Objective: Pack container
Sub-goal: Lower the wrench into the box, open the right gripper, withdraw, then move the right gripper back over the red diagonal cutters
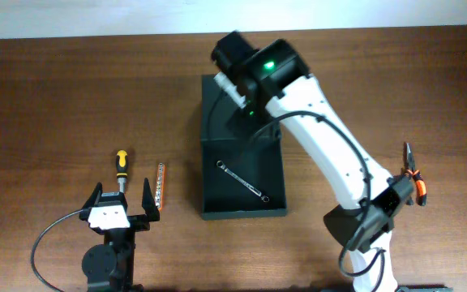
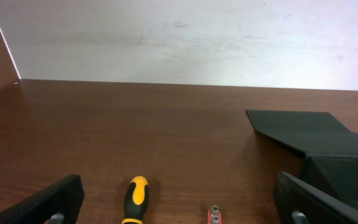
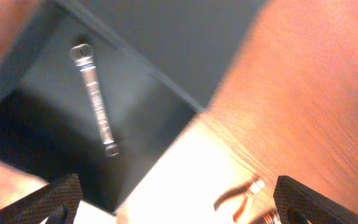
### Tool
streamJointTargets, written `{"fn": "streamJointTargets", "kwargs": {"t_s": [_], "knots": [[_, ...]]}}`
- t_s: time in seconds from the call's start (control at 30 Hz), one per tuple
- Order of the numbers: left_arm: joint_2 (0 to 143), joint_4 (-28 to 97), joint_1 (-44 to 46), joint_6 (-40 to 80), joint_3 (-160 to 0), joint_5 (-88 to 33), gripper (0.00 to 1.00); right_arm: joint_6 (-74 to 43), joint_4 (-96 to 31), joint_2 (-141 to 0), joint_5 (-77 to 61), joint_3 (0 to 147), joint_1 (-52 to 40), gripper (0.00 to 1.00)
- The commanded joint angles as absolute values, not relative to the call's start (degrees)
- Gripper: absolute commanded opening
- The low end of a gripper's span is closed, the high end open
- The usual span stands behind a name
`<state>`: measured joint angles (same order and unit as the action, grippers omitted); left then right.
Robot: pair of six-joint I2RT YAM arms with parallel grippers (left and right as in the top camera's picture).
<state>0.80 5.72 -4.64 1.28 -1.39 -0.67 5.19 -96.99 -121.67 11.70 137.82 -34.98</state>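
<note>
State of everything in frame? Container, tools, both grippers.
container: lid open, wrench inside
wrench: flat on container floor
screwdriver: on table, unpacked
orange strip: on table, unpacked
pliers: on table, unpacked
left gripper: open, empty
right gripper: open, empty, over container

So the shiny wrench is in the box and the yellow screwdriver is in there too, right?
No. The wrench is in the box, but the yellow screwdriver lies on the table outside it; the overhead view shows it.
</note>
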Motion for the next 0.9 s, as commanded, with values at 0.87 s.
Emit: {"fn": "streamJointTargets", "kwargs": {"t_s": [0.87], "knots": [[0.34, 5.54, -5.04, 0.58, -0.99, -1.23, 0.99, -2.31, -85.67, -87.44, -1.26, 86.17, 10.92, 0.99]]}}
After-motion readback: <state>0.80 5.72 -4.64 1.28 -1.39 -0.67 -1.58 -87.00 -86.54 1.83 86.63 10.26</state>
